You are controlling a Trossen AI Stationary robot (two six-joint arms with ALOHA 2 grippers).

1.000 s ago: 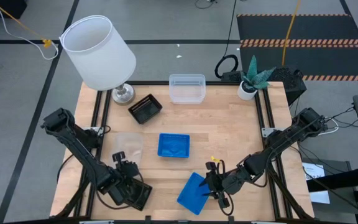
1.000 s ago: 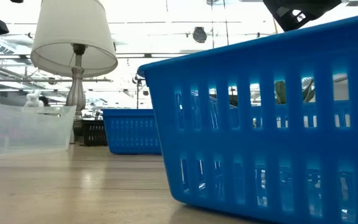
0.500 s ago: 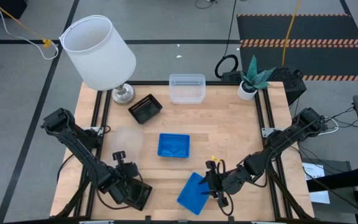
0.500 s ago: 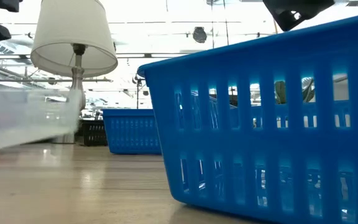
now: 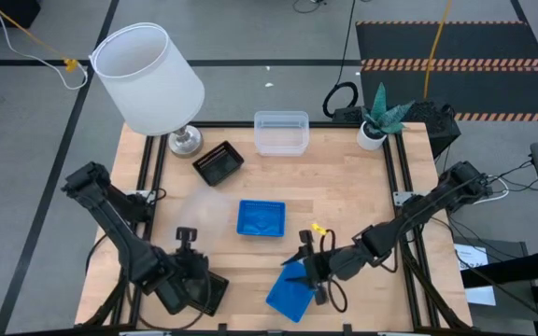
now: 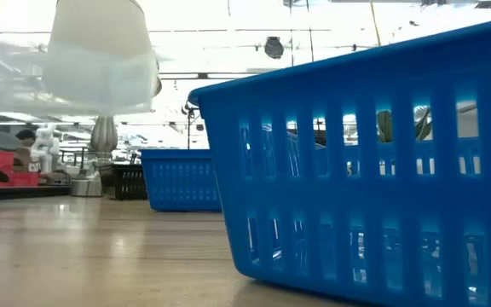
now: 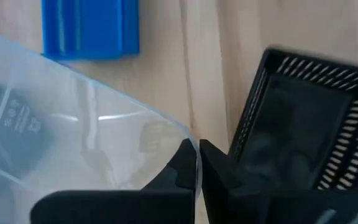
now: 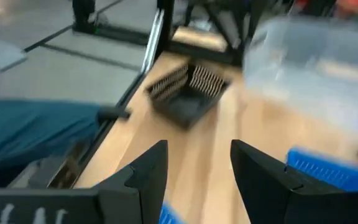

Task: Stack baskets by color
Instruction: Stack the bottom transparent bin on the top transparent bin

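Note:
My left gripper [image 5: 187, 239] is shut on a clear basket [image 7: 73, 143], which hangs blurred above the table's left half [image 5: 205, 207] and in front of the lamp in the low view [image 6: 66, 64]. My right gripper [image 8: 197, 168] stands open above the far edge of a blue basket [image 5: 288, 291] that rests on the table by the near edge, with nothing between its fingers. A second blue basket [image 5: 261, 217] lies mid-table. A black basket [image 5: 219, 163] sits toward the far left. Another clear basket [image 5: 281, 133] sits at the far edge. My left gripper pinches the clear basket's side wall at its rim [image 7: 194, 154], near a corner, one finger on each face of the wall. The fingers come steeply from above. The basket is lifted clear of the table and sticks out sideways from the fingers.
A white lamp [image 5: 148, 79] stands at the far left corner, with its metal foot [image 5: 185, 141] close to the black basket. A small potted plant [image 5: 378, 119] stands at the far right corner. Bare wood lies right of the middle blue basket.
My left gripper has shut on the clear basket's rim, then risen and rolled, lifting the basket off the table. My right gripper, still open, has risen and shifted a little toward the table's left, above the near blue basket, which has stayed put.

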